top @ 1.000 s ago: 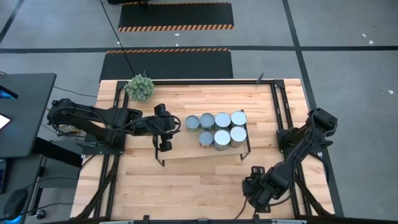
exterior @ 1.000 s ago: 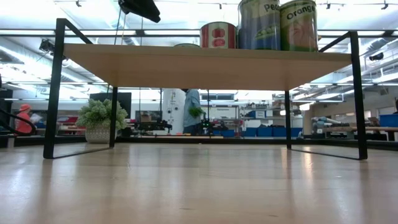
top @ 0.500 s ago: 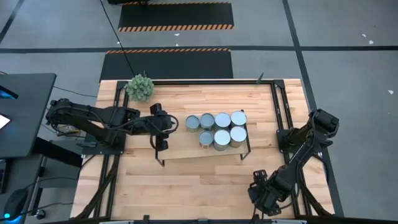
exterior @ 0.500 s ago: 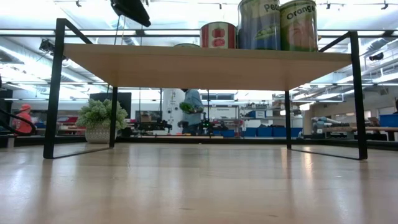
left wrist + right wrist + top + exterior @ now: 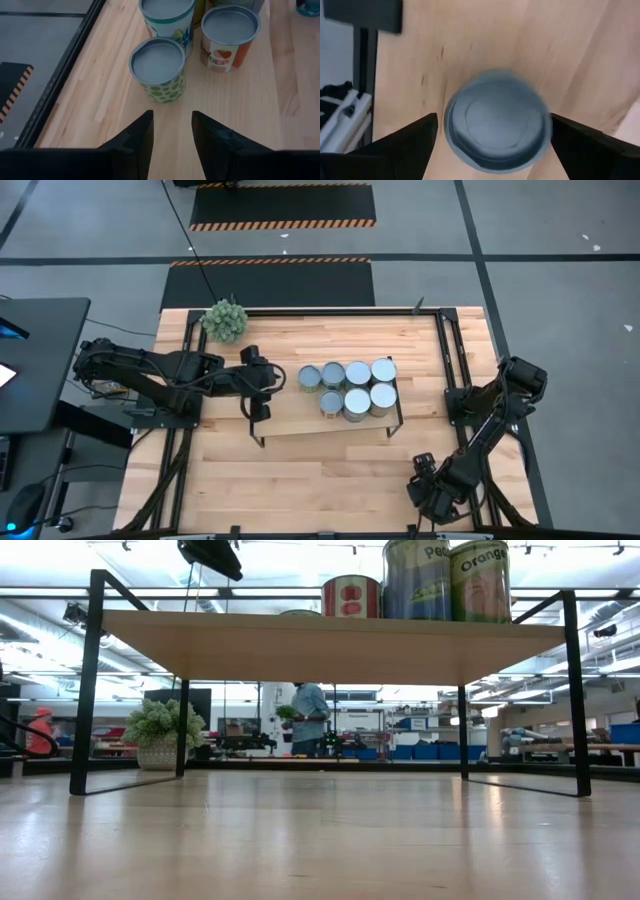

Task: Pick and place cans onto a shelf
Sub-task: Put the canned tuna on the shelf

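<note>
Several cans [image 5: 347, 388] stand upright in two rows on the right half of the light-wood shelf [image 5: 290, 420]; the low view shows three of them [image 5: 415, 578] on the board [image 5: 330, 645]. My left gripper [image 5: 258, 385] hovers open and empty over the shelf's left end, with a green-dotted can [image 5: 159, 70] and a red-labelled can [image 5: 227, 37] ahead of it. My right gripper [image 5: 432, 495] is near the table's near right corner, open, pointing down over one more can with a grey-blue top [image 5: 496, 122]. Its fingers stand on either side of that can. The gripper hides this can in the high view.
A spiky green plant ball [image 5: 225, 320] sits at the table's far left corner, beside the shelf's black rod frame [image 5: 255, 432]. Bare tabletop [image 5: 320, 480] lies in front of the shelf. A person [image 5: 310, 718] stands far off in the room behind.
My right gripper has gone toward the table's near right corner, coming down to just over the table. My left gripper has drawn back a little toward the table's left edge, away from the cans. The cans on the shelf have not moved.
</note>
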`<control>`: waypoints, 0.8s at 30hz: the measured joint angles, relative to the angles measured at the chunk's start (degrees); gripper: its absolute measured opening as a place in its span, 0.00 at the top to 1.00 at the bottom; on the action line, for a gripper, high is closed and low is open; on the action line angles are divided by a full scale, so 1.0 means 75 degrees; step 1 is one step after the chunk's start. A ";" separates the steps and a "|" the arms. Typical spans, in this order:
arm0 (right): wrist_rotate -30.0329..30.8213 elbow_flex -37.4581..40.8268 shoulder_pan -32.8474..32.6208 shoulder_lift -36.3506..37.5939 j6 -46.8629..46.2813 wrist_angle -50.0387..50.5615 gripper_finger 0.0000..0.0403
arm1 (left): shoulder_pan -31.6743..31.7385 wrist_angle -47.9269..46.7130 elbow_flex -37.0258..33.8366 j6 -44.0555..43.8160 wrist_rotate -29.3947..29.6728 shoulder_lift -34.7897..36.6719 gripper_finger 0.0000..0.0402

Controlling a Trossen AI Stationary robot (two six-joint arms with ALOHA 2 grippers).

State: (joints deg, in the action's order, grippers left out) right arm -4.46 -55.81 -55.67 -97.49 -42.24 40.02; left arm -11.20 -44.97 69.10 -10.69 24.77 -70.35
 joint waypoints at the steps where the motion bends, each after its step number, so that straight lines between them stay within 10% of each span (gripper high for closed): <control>1: -0.0019 0.0088 -0.0034 0.0000 0.0003 -0.0098 0.07 | 0.0000 -0.0014 0.0000 -0.0086 0.0000 0.0000 0.65; 24: 0.0781 -0.0540 0.0925 -0.0015 0.0800 -0.0640 0.28 | -0.0449 -0.0028 0.0000 0.0781 -0.0064 0.0753 0.66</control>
State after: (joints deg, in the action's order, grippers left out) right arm 1.39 -59.86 -48.74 -97.60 -36.24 35.22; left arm -14.57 -45.18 69.10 -4.83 24.29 -64.70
